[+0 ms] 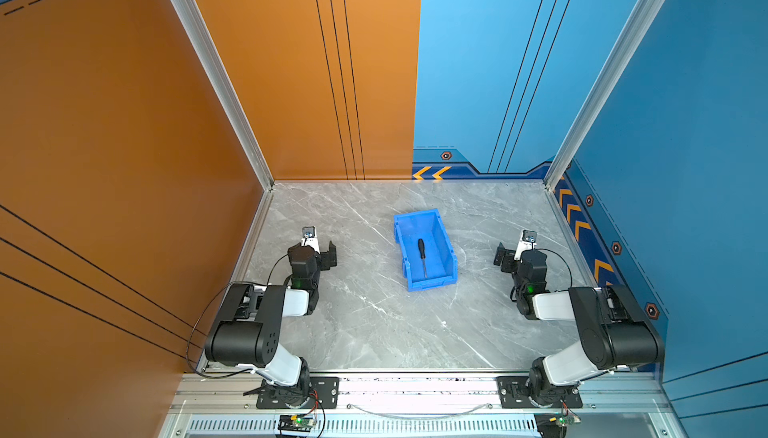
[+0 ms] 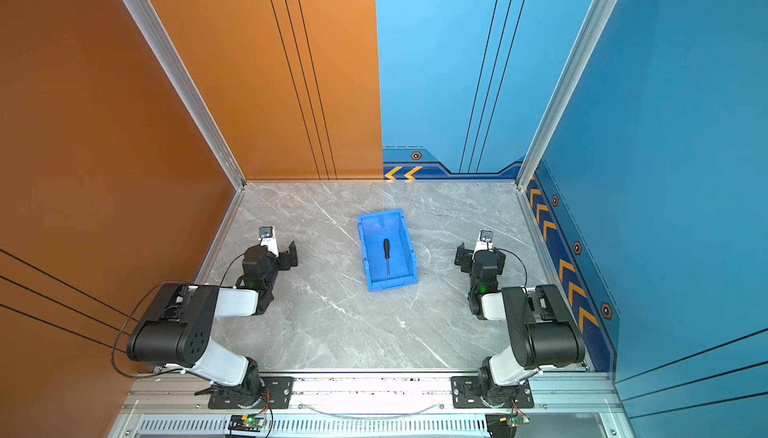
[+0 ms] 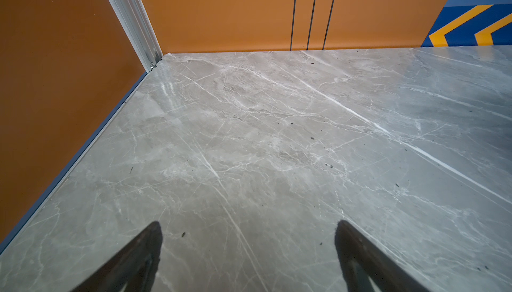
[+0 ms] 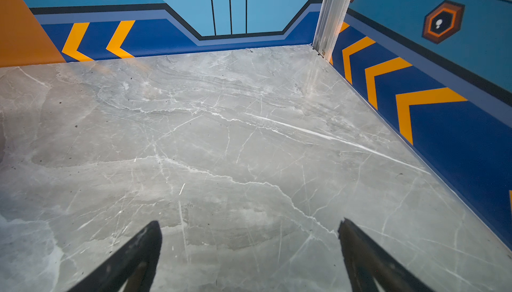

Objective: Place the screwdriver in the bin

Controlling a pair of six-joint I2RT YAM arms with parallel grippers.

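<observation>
At tabletop centre: one bin (image 1: 437, 244) (image 2: 400, 244), bright blue and open-topped, is sitting on the grey marbled tabletop (image 1: 374, 323), and is showing in both top views.
Screwdriver count: one screwdriver (image 1: 422, 258) (image 2: 387, 258) is lying flat on the floor of the bin. Its black handle is pointing toward the back wall and its thin silver shaft toward the lowered front lip.
Arm count: two. The left arm (image 1: 249, 332) is resting folded at the left side of the tabletop and the right arm (image 1: 615, 332) at the right side, with the bin lying between them.
Left fingers (image 3: 146, 249): two are showing in the left wrist view, standing wide apart over bare tabletop and gripping nothing. In a top view the left fingers (image 1: 331, 253) are sitting well apart from the bin.
Right fingers (image 4: 144, 246): two are showing in the right wrist view, spread wide over bare tabletop and gripping nothing. In a top view the right fingers (image 1: 500, 258) are sitting well apart from the bin.
</observation>
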